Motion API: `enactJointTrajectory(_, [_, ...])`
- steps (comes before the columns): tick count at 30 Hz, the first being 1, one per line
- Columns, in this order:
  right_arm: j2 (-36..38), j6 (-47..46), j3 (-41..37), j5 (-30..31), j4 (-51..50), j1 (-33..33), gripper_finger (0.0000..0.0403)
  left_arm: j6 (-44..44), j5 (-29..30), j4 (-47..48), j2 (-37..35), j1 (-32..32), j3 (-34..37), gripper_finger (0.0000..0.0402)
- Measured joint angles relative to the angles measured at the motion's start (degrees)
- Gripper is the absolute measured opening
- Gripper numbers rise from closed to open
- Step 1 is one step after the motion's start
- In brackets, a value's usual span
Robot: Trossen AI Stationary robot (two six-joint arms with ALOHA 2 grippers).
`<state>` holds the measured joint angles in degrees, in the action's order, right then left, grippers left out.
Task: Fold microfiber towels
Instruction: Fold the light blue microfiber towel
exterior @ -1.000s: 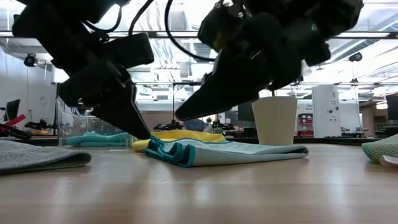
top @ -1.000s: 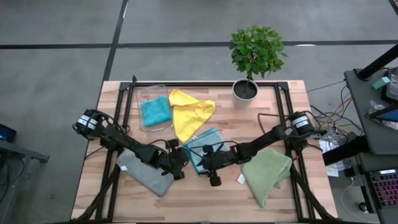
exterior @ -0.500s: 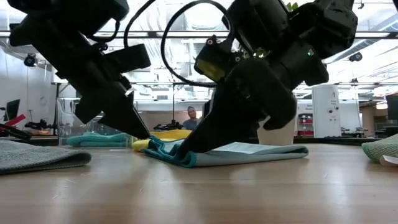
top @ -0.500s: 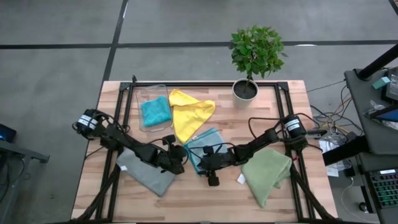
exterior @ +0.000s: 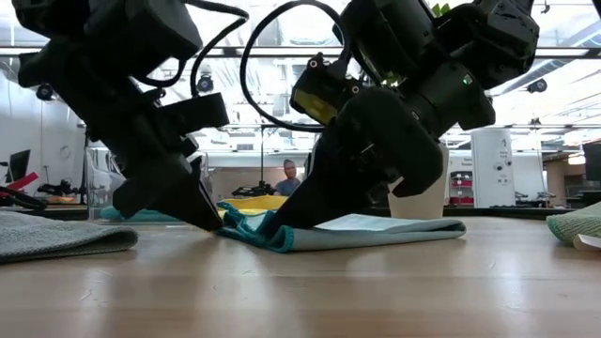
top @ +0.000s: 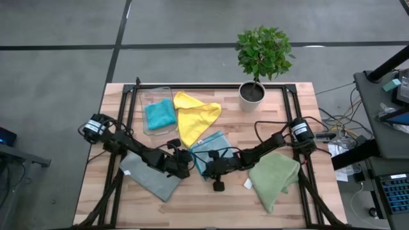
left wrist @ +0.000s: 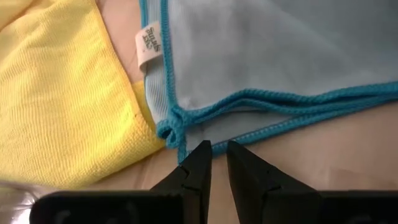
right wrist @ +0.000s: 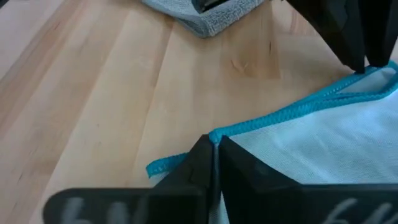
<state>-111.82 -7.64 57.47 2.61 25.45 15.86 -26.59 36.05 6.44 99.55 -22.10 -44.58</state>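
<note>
Basically, right gripper (right wrist: 214, 151) pinched the light blue towel (left wrist: 273, 56) hem; left gripper (left wrist: 214, 162) nearly closed at its corner. Best lift both evenly, keeping edges aligned.

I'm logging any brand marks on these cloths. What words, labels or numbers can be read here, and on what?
White tag sewn on the light blue towel, seen in the left wrist view: dark print on it, upside down, with the word "spring" readable.
White tag beside the olive green towel, high view: too small to read.
No other text readable anywhere.
</note>
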Motion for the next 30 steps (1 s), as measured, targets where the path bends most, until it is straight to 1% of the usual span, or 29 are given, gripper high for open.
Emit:
enactJointTrajectory(9, [4.06, 1.18, 0.04, -0.04, -4.68, 0.03, 0.0013, -0.07, 0.52, -0.48, 1.55, 0.79, -0.11, 0.0038])
enactJointTrajectory(16, [4.43, 0.13, 0.04, -4.48, -5.53, 0.15, 0.0013, -0.03, 0.57, -0.51, 1.55, 1.11, -0.11, 0.0038])
enactJointTrajectory(19, [3.72, -0.55, 0.04, -3.83, -5.39, 0.28, 0.0013, -0.03, 0.55, -0.44, 1.55, 1.12, -0.23, 0.0038])
enactJointTrajectory(22, [2.59, -1.79, 0.04, -1.83, -5.03, 0.26, 0.0013, -0.02, 0.28, -0.18, 1.55, 1.15, -0.58, 0.0038])
enactJointTrajectory(30, [0.88, -2.68, 0.07, -1.14, -3.87, 0.26, 0.0013, 0.46, -7.48, 1.35, -2.00, 1.11, -0.87, 0.0038])
